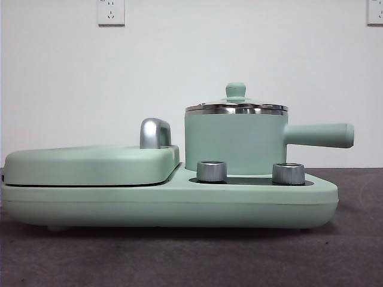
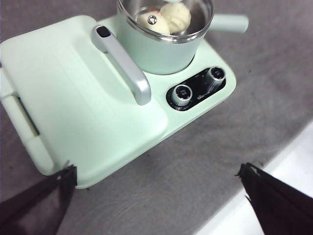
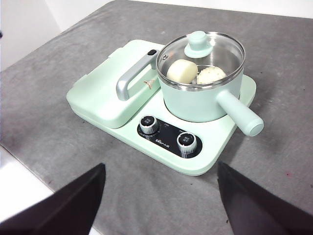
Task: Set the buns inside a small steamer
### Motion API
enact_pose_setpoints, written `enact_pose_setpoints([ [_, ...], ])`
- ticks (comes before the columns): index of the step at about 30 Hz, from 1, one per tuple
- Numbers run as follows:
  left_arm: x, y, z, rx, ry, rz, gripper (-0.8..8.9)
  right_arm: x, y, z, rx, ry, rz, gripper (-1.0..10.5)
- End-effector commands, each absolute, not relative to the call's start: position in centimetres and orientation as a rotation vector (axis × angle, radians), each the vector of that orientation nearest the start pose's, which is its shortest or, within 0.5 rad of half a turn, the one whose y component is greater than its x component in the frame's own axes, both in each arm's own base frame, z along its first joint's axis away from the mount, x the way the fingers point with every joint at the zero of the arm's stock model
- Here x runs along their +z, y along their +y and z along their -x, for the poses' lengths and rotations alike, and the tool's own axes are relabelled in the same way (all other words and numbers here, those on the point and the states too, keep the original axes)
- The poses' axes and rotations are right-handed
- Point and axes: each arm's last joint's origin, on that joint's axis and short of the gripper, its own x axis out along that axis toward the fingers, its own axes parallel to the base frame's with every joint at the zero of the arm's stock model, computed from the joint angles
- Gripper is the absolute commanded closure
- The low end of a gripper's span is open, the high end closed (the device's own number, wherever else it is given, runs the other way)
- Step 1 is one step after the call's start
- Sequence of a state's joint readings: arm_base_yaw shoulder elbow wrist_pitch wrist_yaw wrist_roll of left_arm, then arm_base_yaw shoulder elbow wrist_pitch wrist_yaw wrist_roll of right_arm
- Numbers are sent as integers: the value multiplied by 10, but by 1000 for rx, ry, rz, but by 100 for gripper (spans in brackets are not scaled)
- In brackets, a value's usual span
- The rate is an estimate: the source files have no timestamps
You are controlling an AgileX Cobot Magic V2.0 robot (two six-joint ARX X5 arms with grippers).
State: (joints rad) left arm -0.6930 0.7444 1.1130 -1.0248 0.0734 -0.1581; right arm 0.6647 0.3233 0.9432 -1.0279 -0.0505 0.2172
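Grey table (image 3: 58,98), white wall. Both buns (image 3: 182,71) in lidded steamer (image 3: 200,98), well ahead of both grippers' wide, empty fingers; task looks done.

Mint-green pot (image 3: 200,105) with steel rim; cream-white buns (image 3: 182,71) inside, one green-dotted. Mint-green griddle (image 3: 105,90), silver handle (image 3: 134,73), grey table (image 3: 73,142).

**Hidden and cut-off parts**

In the front view the buns are hidden by the steamer (image 1: 233,140) wall. In the left wrist view the lid (image 2: 166,19) is cut off, and the dial (image 2: 183,92) markings cannot be read.
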Motion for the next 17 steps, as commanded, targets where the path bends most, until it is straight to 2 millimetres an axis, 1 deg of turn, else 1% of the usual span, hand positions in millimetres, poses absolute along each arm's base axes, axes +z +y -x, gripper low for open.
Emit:
enact_pose_setpoints([
  [1, 349, -60, -69, -663, 671, 47, 161, 342, 16, -18, 671, 459, -65, 588],
  [2, 343, -56, -64, -655, 670, 78, 164, 342, 16, -18, 672, 459, -65, 588],
  [3, 338, -52, -59, -646, 672, 103, 201, 342, 16, -18, 672, 459, -65, 595],
  [4, 335, -49, -56, -642, 672, 118, 297, 342, 16, -18, 672, 459, -65, 625],
  [5, 333, -46, -52, -642, 669, 122, 513, 342, 16, -18, 672, 460, -66, 724],
  [6, 332, -44, -49, -643, 668, 120, 794, 342, 16, -18, 673, 461, -65, 903],
  [7, 332, -42, -47, -636, 664, 120, 779, 342, 16, -18, 675, 461, -65, 959],
  [8, 332, -40, -45, -627, 656, 119, 772, 342, 16, -18, 673, 460, -66, 926],
  [9, 332, -38, -44, -621, 648, 120, 807, 342, 16, -18, 666, 459, -64, 929],
  [17, 335, -37, -43, -629, 617, 132, 807, 342, 16, -18, 670, 459, -65, 929],
])
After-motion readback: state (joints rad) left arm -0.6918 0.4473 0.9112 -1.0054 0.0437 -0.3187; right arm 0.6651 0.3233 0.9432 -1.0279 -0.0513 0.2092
